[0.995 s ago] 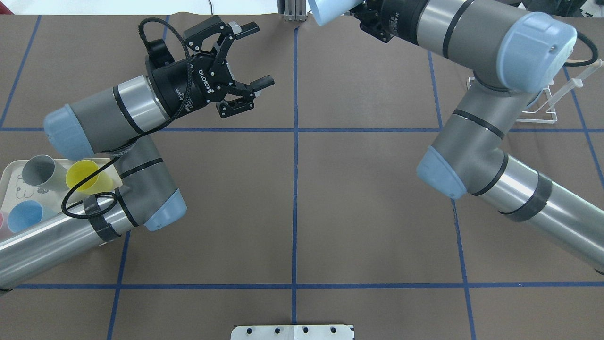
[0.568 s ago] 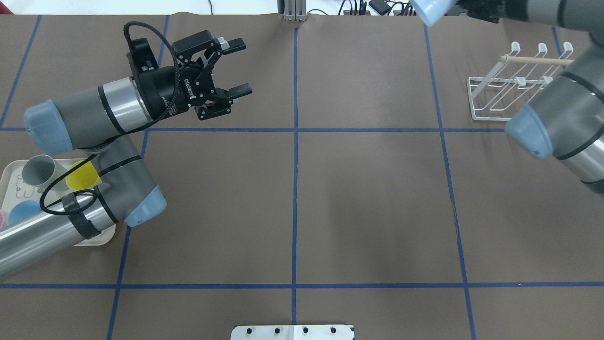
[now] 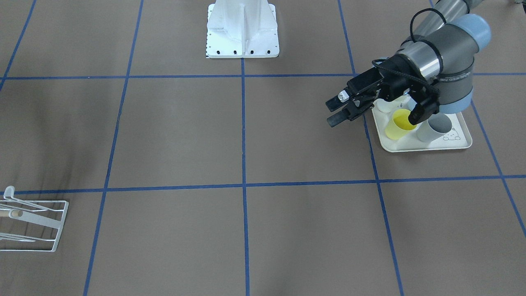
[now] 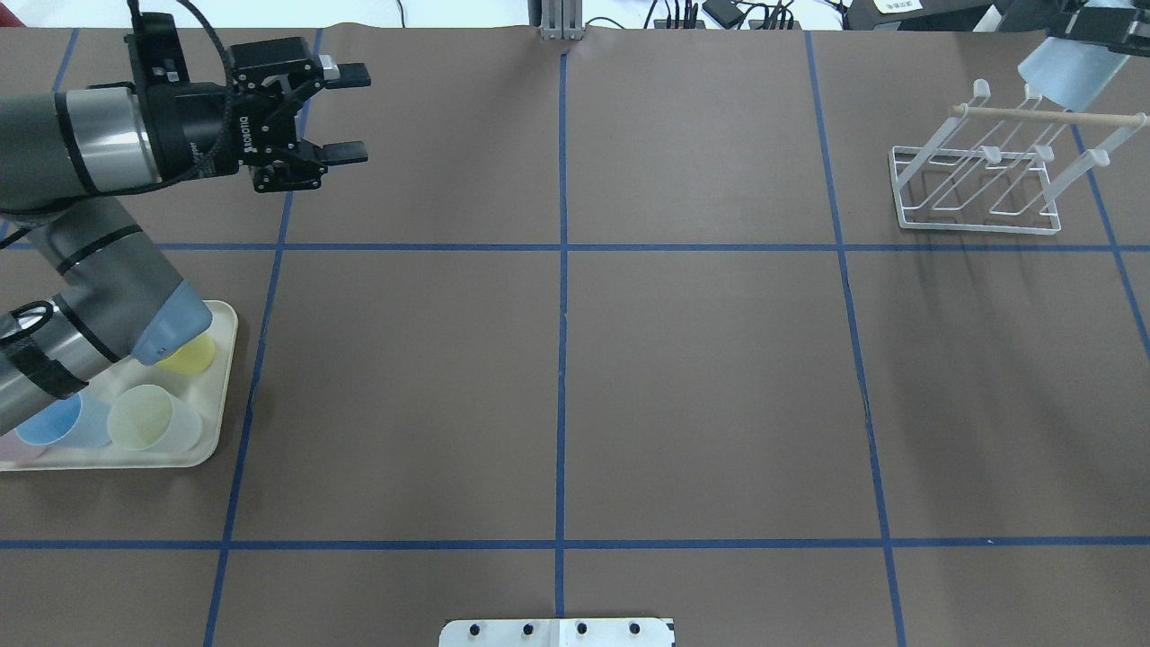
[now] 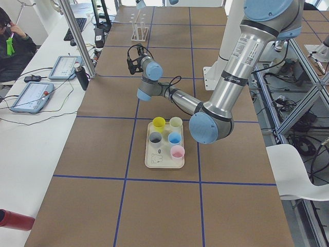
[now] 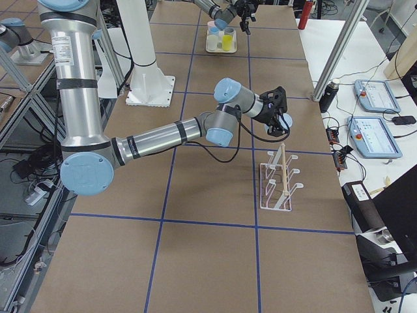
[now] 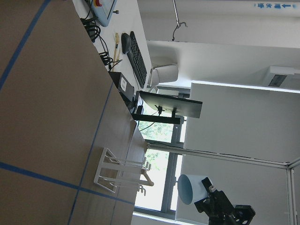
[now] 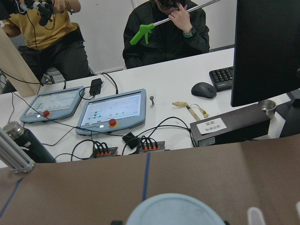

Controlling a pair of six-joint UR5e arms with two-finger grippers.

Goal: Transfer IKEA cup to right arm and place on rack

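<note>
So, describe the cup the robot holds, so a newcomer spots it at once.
Find the white wire rack in the table's far right corner. Beside it, in the air, the right claw holds a pale blue cup. All other cups sit in the cream tray.

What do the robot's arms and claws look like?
Both the left arm and right arm are silver tubes with grey joints and pale blue caps. The left gripper is black, two-fingered, marked ROBOTIQ, with a black cable looping beside it.

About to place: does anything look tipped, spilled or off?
Nothing stands out. The rack stands upright and bare, the light blue cup is held in the right gripper near it, and the five cups on the tray stand upright.
</note>
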